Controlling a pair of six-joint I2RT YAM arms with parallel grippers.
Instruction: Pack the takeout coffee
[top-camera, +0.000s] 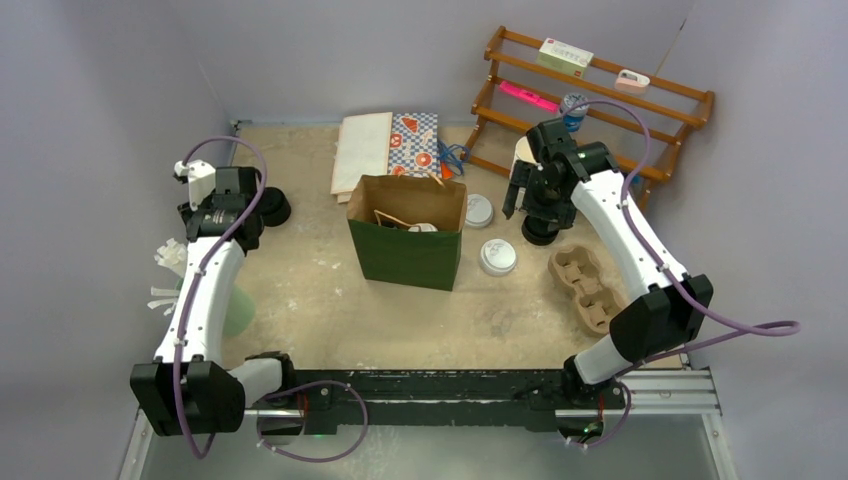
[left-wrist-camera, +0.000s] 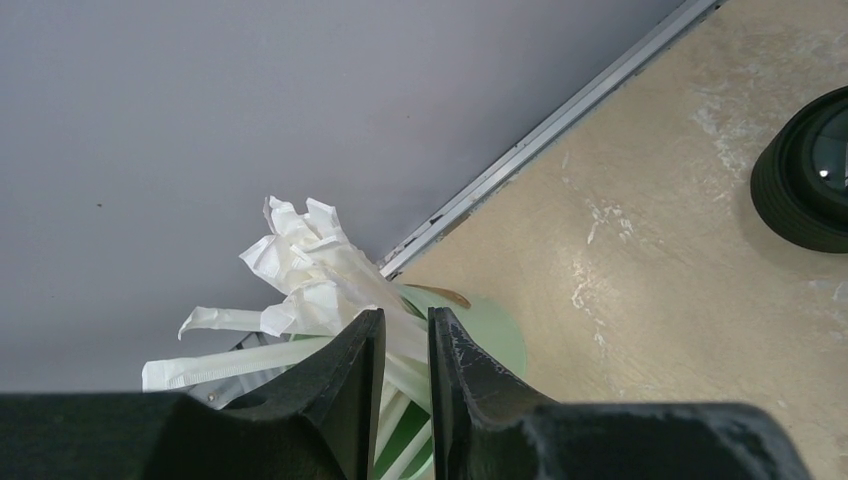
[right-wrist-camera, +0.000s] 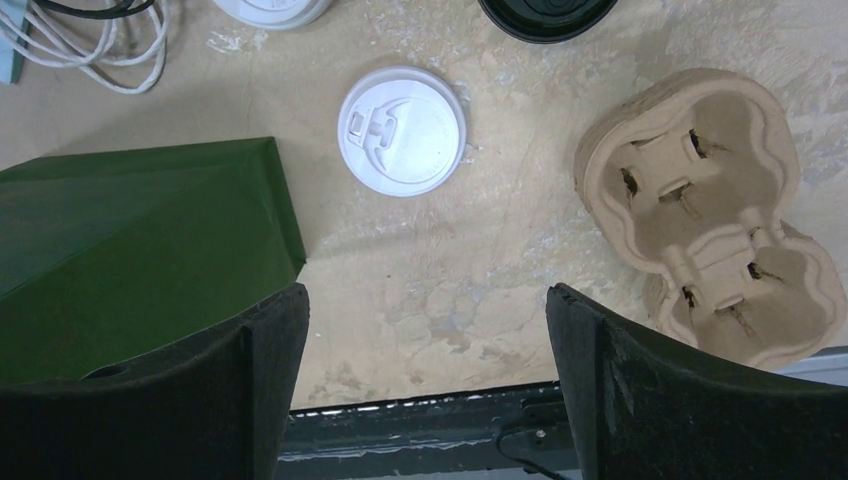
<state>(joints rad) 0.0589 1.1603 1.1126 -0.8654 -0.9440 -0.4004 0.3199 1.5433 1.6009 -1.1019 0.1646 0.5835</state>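
Note:
The takeout coffee is hidden; only a bit of white (top-camera: 422, 227) shows in the open mouth of the green paper bag (top-camera: 405, 250), which stands mid-table. My left gripper (left-wrist-camera: 405, 335) hangs over a pale green cup (left-wrist-camera: 500, 340) of paper-wrapped straws (left-wrist-camera: 310, 270) by the left wall. Its jaws are nearly together, with nothing pinched between them. My right gripper (right-wrist-camera: 427, 300) is held high at the right of the bag (right-wrist-camera: 130, 250), wide open with nothing between its fingers.
Two loose white lids (top-camera: 478, 210) (top-camera: 497, 256) lie right of the bag, next to a cardboard cup carrier (top-camera: 587, 288). Black lids (top-camera: 272, 207) (top-camera: 540, 232) sit left and right. A wooden rack (top-camera: 600, 95) and folded bags (top-camera: 385, 150) stand at the back.

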